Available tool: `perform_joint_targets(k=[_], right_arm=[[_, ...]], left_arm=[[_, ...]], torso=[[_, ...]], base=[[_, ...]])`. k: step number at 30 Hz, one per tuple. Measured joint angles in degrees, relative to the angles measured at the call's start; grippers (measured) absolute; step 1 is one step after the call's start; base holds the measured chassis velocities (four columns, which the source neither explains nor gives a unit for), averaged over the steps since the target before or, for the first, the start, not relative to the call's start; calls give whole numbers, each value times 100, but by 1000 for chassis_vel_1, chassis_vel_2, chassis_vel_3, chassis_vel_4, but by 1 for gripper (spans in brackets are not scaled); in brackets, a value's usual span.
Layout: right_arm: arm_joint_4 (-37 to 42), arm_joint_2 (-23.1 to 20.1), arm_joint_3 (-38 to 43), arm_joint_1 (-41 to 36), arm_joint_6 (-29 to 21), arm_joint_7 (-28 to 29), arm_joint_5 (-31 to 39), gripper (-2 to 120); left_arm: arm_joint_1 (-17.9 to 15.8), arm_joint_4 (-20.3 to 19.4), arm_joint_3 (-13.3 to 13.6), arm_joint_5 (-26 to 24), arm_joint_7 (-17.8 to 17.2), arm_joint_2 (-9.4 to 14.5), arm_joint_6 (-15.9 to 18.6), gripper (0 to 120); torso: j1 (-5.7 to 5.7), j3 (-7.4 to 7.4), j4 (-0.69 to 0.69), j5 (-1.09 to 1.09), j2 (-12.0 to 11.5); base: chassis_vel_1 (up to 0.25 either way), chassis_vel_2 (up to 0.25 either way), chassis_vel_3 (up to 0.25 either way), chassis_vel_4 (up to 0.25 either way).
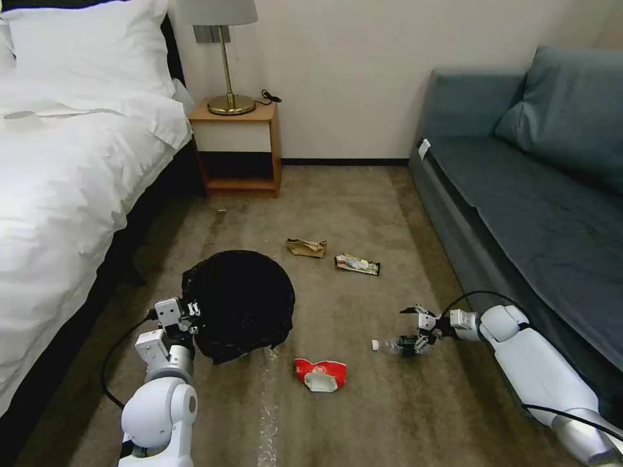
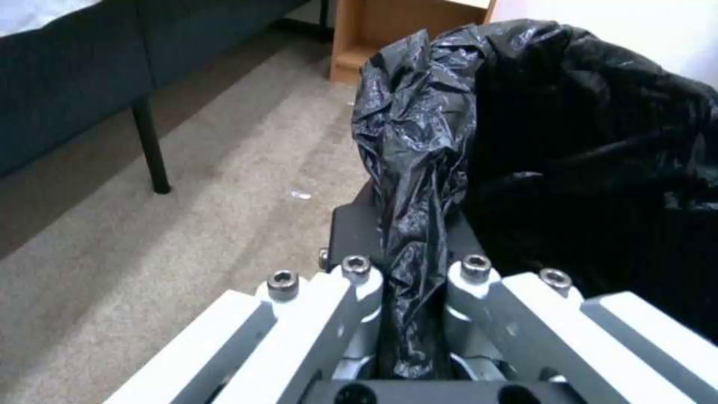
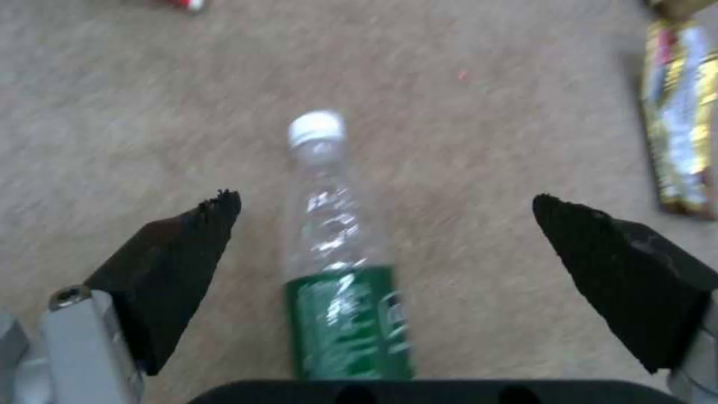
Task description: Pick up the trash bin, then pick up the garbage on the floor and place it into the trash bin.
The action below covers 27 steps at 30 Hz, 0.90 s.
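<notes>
The trash bin (image 1: 241, 303), lined with a crinkly black bag, is held up off the carpet at the left. My left gripper (image 1: 189, 312) is at its near-left rim and shut on a fold of the liner (image 2: 415, 185). The clear bottle (image 1: 394, 345) with a green label lies on the floor at the right. My right gripper (image 1: 416, 328) hangs open just above it, and the bottle (image 3: 340, 269) lies between the fingertips (image 3: 217, 207). A crushed red-and-white cup (image 1: 320, 374) lies near the bin. A brown paper bag (image 1: 306, 247) and a snack wrapper (image 1: 357, 264) lie farther off.
A white bed (image 1: 58, 194) runs along the left, its dark frame close to the bin. A wooden nightstand (image 1: 240, 146) with a lamp stands at the back wall. A blue-grey sofa (image 1: 519, 207) lines the right side, beside my right arm. Open carpet lies between them.
</notes>
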Motion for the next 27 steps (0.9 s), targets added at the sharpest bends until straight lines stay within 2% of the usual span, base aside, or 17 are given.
perform_joint_targets(k=[6,14,20,27], right_arm=[[-311,98,34,161,111,-19,-293,100],[-979,695,33,505,250,28,-856,100],[-1170,765,48,557,285,15,-1189,100],[-1519,683,123,621,273,191,-1331,100]], left_arm=[[-7,-13,51,31,-5,-2,0,5],[52,-80,30,65,-4,-2,-3,5],[111,-128,-93,-4,-8,43,-9,5],[145,-126,-86,-17,-9,44,-44,5]], torso=[[0,0,0,0,0],[0,0,3,0,0],[0,0,1,-1,0],[0,0,1,0,0]], base=[[0,0,0,0],[0,0,0,0],[0,0,0,0],[0,0,0,0]])
